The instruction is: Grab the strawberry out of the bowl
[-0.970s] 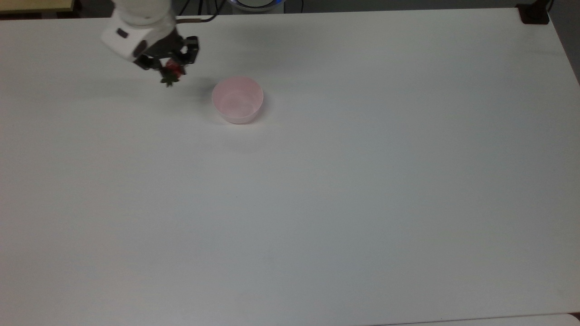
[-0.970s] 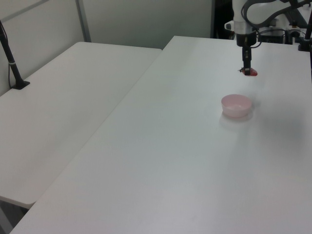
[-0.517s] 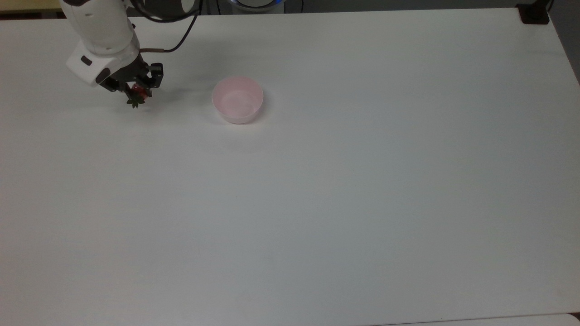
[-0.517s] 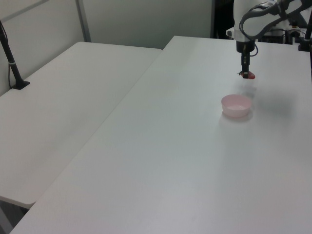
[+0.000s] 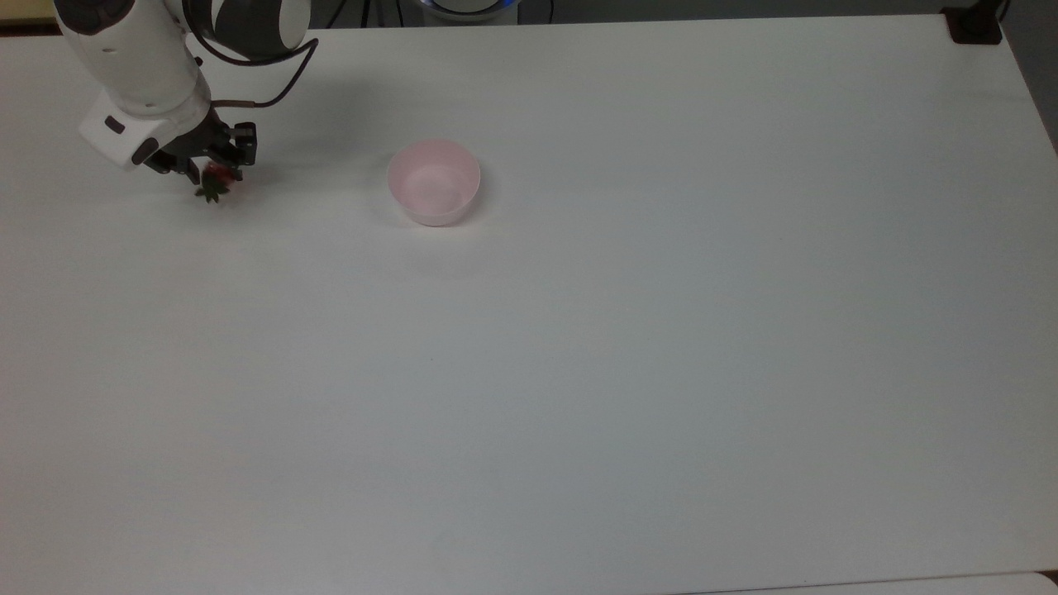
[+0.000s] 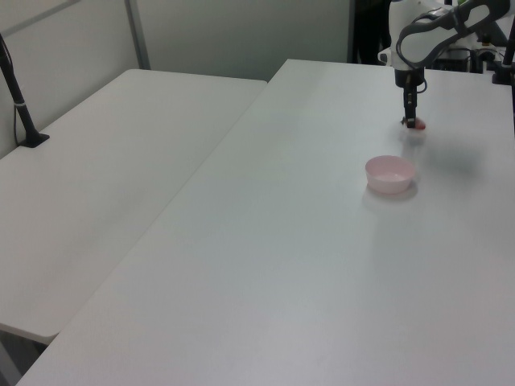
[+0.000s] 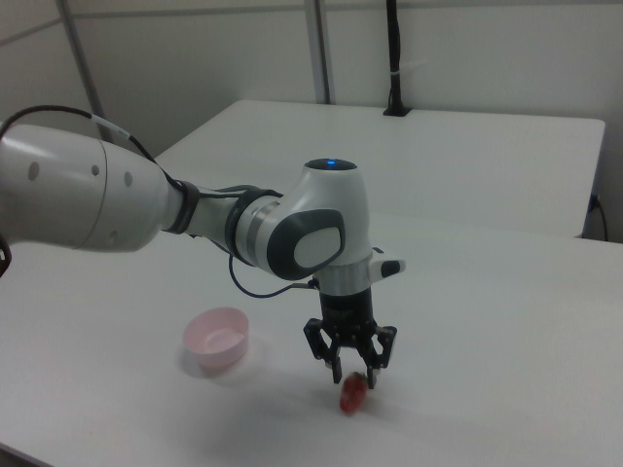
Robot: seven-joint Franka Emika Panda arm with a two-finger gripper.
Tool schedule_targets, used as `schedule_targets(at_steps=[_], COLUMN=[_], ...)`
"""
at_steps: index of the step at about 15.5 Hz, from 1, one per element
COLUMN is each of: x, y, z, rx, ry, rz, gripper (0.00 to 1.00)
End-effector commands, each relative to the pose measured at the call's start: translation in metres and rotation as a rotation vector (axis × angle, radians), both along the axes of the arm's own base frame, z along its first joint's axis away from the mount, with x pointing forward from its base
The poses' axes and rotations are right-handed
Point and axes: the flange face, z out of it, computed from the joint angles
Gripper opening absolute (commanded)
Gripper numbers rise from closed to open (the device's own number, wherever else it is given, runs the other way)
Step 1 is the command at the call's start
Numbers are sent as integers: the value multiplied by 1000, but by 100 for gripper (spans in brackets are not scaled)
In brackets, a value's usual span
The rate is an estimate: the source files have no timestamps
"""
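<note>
No legible text, label, brand mark, number or sign found on any item inspected. The arm housing, bowl and surface all carry plain, unmarked finishes.

bowl (image 5: 433, 182) sole obstacle on worktop (image 5: 579, 347), standing well apart from arm (image 5: 140, 66) at top view's upper left; bare surface all round bowl gives open passage.

Strawberry (image 7: 353, 392) – glossy red plastic look, with a matt dark green leafy cap. Bowl (image 5: 434, 182) – pale pink plastic, smooth plain walls, slight sheen inside. Table (image 5: 628, 347) is smooth matt white. Gripper (image 7: 351, 370) is matt black, hard-looking; arm (image 7: 195, 219) has glossy white shells with grey bands at the joints.
</note>
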Motion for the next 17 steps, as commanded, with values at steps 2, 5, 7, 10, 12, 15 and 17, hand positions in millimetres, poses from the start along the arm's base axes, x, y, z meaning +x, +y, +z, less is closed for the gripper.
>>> schedule_targets(at_steps=[2, 5, 7, 10, 12, 15, 17], x=[6, 14, 19, 20, 13, -3, -13], y=[4, 14, 35, 78, 110, 154, 176], z=[9, 53, 99, 167, 204, 236, 250], rx=[-24, -53, -59, -20, 25, 23, 20], ry=[-25, -74, -69, -98, -132, -117, -106], rz=[-28, -103, -155, -226, -301, -351, -377], gripper=[100, 100, 100, 100, 100, 100, 100])
